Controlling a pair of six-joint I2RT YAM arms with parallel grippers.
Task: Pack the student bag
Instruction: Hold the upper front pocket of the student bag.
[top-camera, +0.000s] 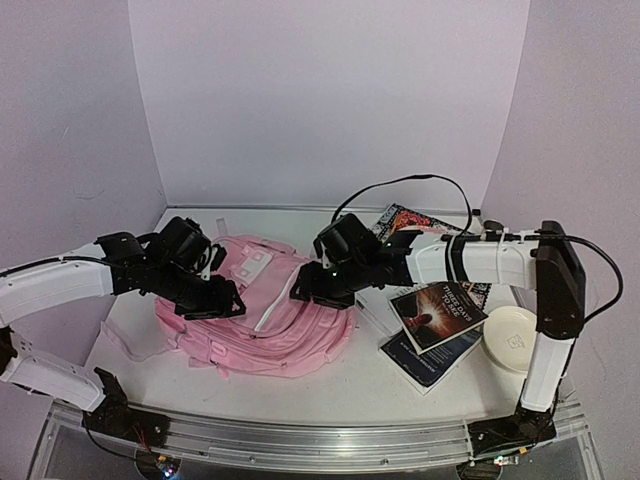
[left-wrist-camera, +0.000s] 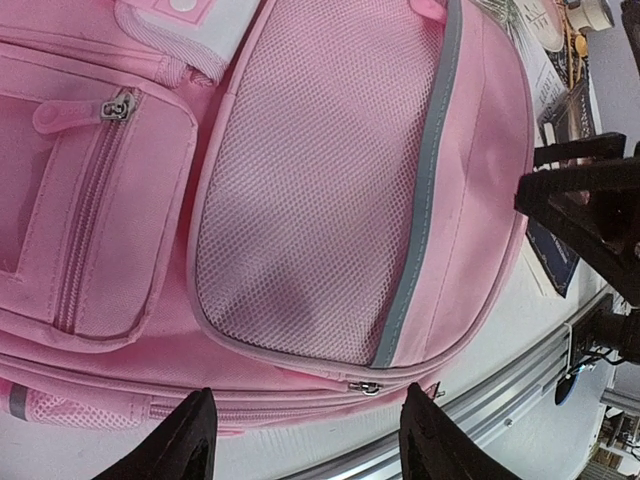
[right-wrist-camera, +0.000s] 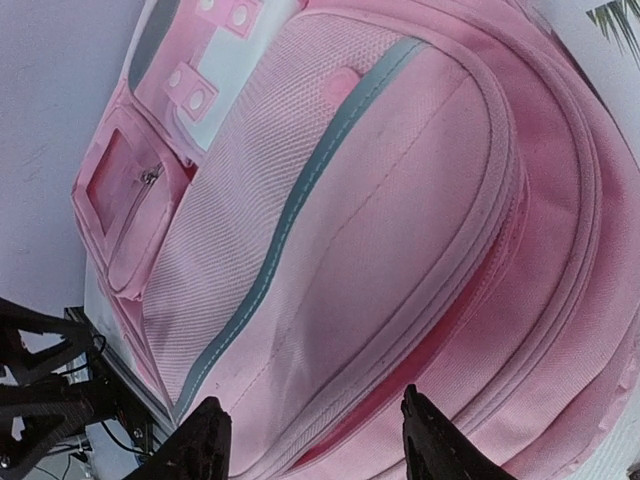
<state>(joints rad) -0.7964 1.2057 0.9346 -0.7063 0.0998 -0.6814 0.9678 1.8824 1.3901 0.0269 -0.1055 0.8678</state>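
Student bag (top-camera: 262, 318) lies flat, front face up, at centre-left of the white table (top-camera: 340, 385), between the two wrists.

Left jaws: spread, holding nothing, poised over the bag's left part at an edge seam, with a zip pull (left-wrist-camera: 365, 387) between the tips.

Right jaws: spread, holding nothing, above the bag's right side.

Contact with the fabric cannot be told.

Books (top-camera: 438, 318) and a white round dish (top-camera: 510, 338) lie to the right of the bag. Plain pale walls (top-camera: 330, 100) enclose three sides.

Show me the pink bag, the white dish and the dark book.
student bag (top-camera: 290, 340), top view, on its pink front fabric.
white dish (top-camera: 510, 338), top view, on its bare middle.
dark book (top-camera: 437, 315), top view, on the middle of its cover.
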